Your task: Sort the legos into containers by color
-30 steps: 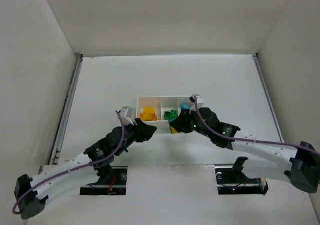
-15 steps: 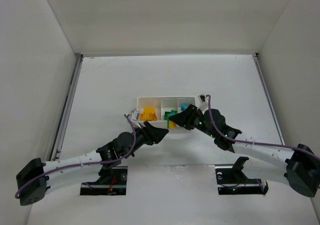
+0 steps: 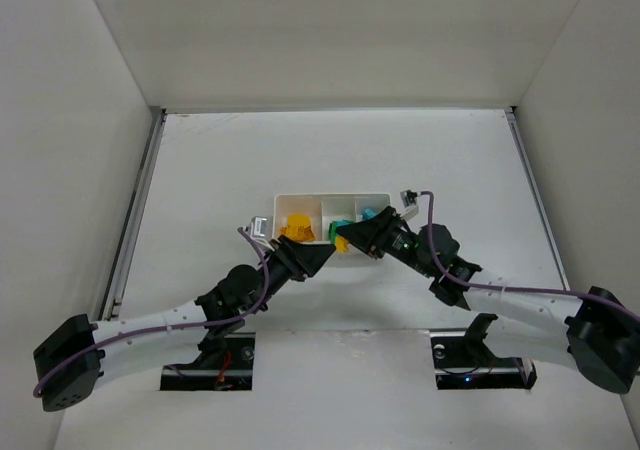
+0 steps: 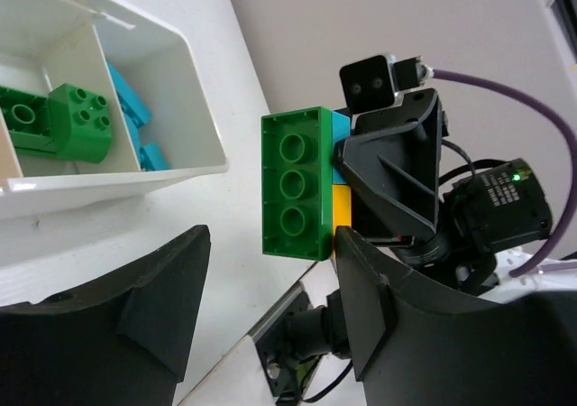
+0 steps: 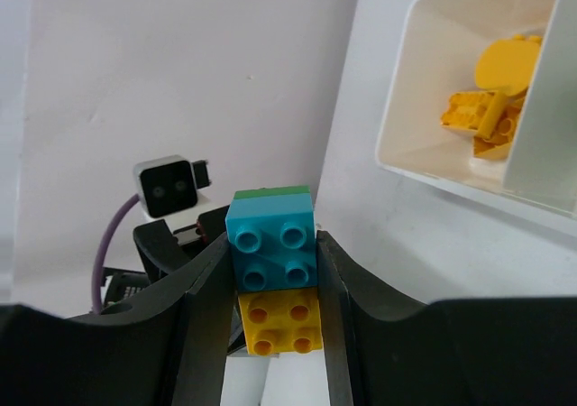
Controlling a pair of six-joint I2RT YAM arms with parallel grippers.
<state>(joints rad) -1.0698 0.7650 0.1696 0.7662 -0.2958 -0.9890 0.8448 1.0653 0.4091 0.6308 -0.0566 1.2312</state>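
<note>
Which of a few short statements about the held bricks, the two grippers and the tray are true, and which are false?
1. The right gripper clamps a cyan brick and a yellow brick between its fingers. True.
2. The green brick joined to them lies inside the tray. False: it is outside the tray, on the held stack.
3. The left gripper is shut on the green brick. False: its jaws stand open, with a gap beside the brick.
4. Loose yellow bricks lie in an end compartment. True.
</note>
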